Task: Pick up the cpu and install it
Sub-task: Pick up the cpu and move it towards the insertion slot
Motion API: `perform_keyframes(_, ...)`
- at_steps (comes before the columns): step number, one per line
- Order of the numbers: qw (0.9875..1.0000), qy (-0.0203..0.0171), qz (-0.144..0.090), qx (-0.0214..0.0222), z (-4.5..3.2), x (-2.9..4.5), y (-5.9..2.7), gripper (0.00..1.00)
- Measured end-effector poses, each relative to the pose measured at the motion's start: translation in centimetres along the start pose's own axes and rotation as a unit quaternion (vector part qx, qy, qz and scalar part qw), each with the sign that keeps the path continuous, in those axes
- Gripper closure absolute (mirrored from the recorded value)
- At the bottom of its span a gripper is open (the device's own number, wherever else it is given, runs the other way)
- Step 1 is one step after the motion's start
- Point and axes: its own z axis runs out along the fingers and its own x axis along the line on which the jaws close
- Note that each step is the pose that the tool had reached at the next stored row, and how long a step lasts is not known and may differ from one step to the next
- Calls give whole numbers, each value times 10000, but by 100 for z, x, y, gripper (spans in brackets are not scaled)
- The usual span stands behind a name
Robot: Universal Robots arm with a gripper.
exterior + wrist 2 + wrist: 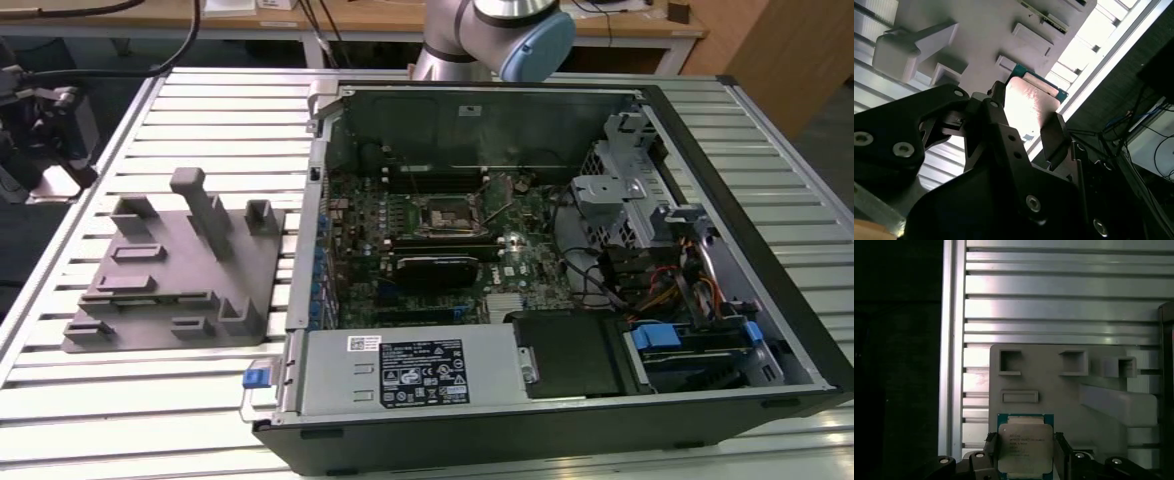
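Pick-up step: black two-finger gripper [1026, 442] is clamping silver-topped square cpu [1025, 450], lower centre, over grey plastic fixture [1054, 385]; installing probably demands level, square alignment.

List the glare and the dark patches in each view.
Second wrist view: glare washes out the top of the cpu, and the gripper holding it is nearly black. First wrist view: the table slats shine in bright bands beside a black area. Exterior view: even light, with the computer case interior shaded.
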Motion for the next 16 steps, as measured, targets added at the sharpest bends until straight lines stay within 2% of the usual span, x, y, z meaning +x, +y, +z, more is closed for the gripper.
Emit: perform_keyframes(16,10000,-20,-1,0,-419,-5,30,47)
